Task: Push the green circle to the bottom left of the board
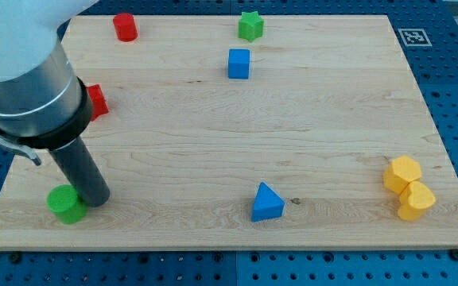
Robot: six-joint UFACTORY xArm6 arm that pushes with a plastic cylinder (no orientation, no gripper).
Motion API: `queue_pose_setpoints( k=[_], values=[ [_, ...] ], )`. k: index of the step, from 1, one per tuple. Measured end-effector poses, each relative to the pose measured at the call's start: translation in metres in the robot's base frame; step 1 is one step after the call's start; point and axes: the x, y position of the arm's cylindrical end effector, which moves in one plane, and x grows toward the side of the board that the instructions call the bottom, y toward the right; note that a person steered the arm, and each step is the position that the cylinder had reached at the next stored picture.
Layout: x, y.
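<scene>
At the frame's lower left, the green round block (pixel 67 204) already sits near the wooden worktop's (pixel 213 135) bottom-left corner, the rod's tip (pixel 95 202) touching its right side. There are no jaws. The task looks nearly complete.

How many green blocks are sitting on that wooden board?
2. A green circle lies at the view's bottom left, touching my tip, which stands just to its right. A green star sits at the view's top, right of centre. The arm could be hiding another.
</scene>
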Motion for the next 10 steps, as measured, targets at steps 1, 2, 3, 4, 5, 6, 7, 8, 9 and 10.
queue_pose_setpoints(
  k=[1, 2, 3, 4, 5, 6, 7, 8, 9, 10],
  values=[
    [-0.022, 0.024],
    [-0.056, 0.046],
    [-0.087, 0.073],
    [-0.096, 0.079],
    [-0.096, 0.079],
    [-0.096, 0.079],
    [-0.099, 0.078],
    [-0.120, 0.068],
    [-0.151, 0.068],
    [-0.187, 0.068]
  ],
)
